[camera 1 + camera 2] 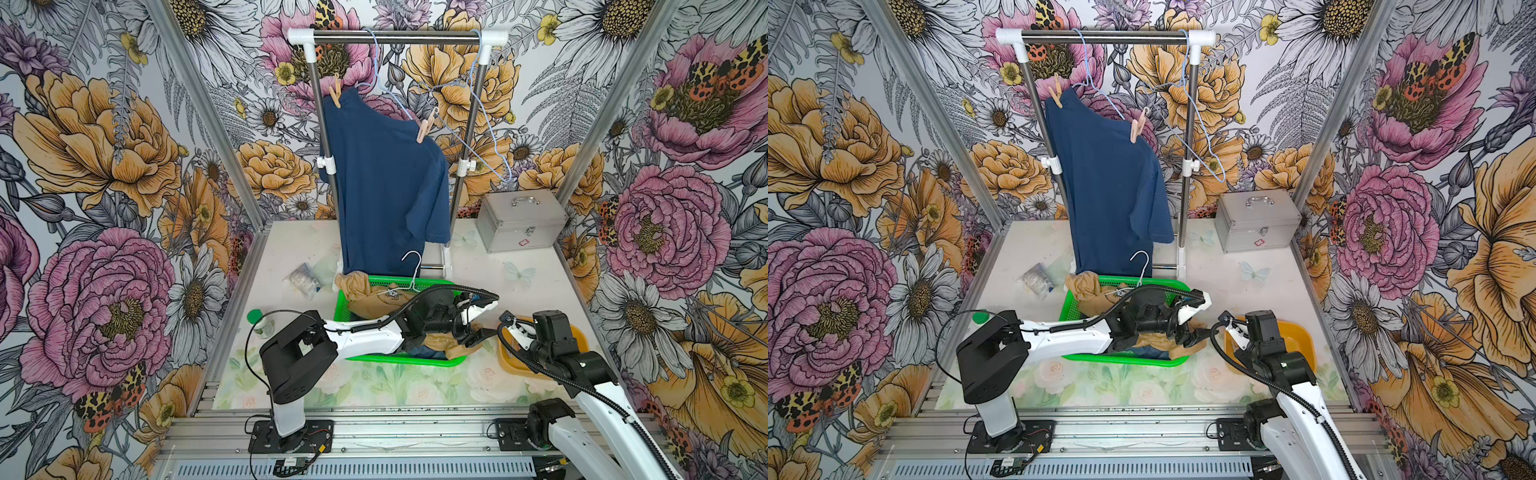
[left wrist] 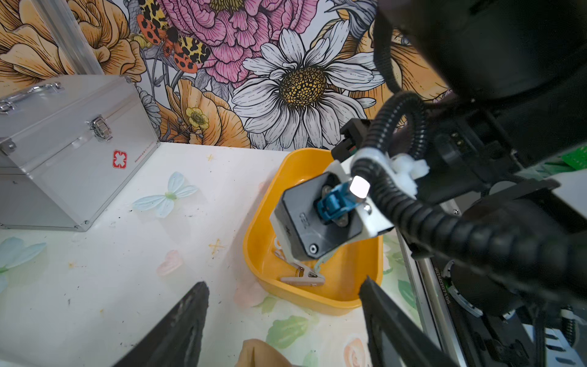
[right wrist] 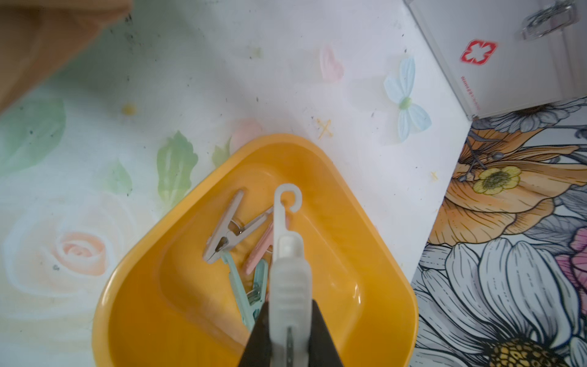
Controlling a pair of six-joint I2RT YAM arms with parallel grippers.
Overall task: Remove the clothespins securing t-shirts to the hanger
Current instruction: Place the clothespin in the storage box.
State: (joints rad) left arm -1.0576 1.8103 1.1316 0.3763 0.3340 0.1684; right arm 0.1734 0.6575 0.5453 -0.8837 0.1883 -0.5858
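Note:
A navy t-shirt (image 1: pixel 386 183) hangs from a blue wire hanger (image 1: pixel 388 93) on the rack, held by two peach clothespins (image 1: pixel 335 96) (image 1: pixel 424 126). A tan t-shirt (image 1: pixel 365 289) lies in the green basket (image 1: pixel 399 360) with a white hanger (image 1: pixel 412 270). My right gripper (image 3: pixel 289 309) is shut on a white clothespin (image 3: pixel 289 270) above the yellow bowl (image 3: pixel 158 317). In the bowl lie grey (image 3: pixel 227 232), pink (image 3: pixel 260 251) and mint (image 3: pixel 241 292) clothespins. My left gripper (image 2: pixel 286 282) stands open and holds nothing. It hangs over the basket's right end (image 1: pixel 478 332).
A second blue hanger (image 1: pixel 492 137) hangs bare on the rack (image 1: pixel 395 36). A silver case (image 1: pixel 519 220) stands at the back right. A plastic bag (image 1: pixel 303 280) and a green-capped bottle (image 1: pixel 259 322) lie left of the basket.

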